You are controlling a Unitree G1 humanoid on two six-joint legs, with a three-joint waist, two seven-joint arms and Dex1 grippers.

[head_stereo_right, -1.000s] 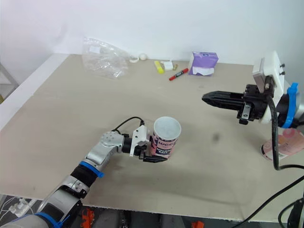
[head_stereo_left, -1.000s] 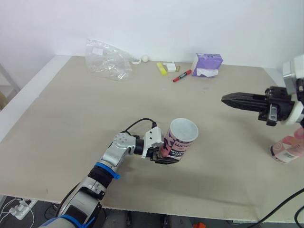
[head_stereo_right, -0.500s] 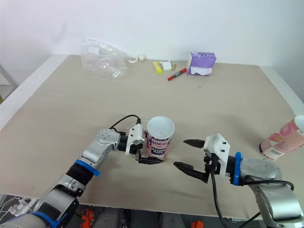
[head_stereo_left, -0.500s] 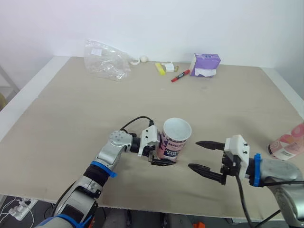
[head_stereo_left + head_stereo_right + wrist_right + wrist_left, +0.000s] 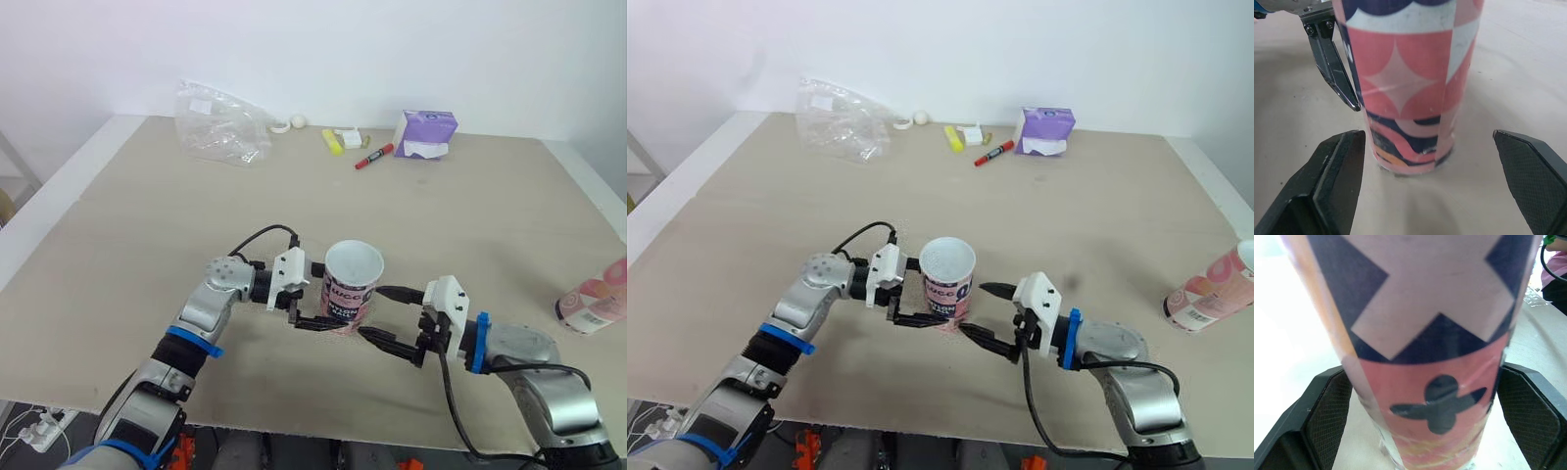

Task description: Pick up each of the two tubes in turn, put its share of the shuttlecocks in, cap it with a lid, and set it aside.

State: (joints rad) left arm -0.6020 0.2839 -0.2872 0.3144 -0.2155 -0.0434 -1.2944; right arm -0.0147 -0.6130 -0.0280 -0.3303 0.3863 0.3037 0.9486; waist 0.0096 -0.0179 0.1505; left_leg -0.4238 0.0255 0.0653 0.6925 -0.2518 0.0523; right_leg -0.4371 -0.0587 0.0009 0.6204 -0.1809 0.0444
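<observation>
Tube [image 5: 353, 286] upright on table, left hand [image 5: 331, 315] open around it; right hand [image 5: 372, 312] wide open alongside.

Left gripper [image 5: 324, 311] open around the tube [image 5: 352, 287]. Right gripper [image 5: 371, 311] faces it from opposite, fingers spread wide apart.

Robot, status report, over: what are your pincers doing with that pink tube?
Left pincer open around tube, upright on table, uncapped. Right pincer open, facing it, not touching. Second tube far right, apart.
</observation>
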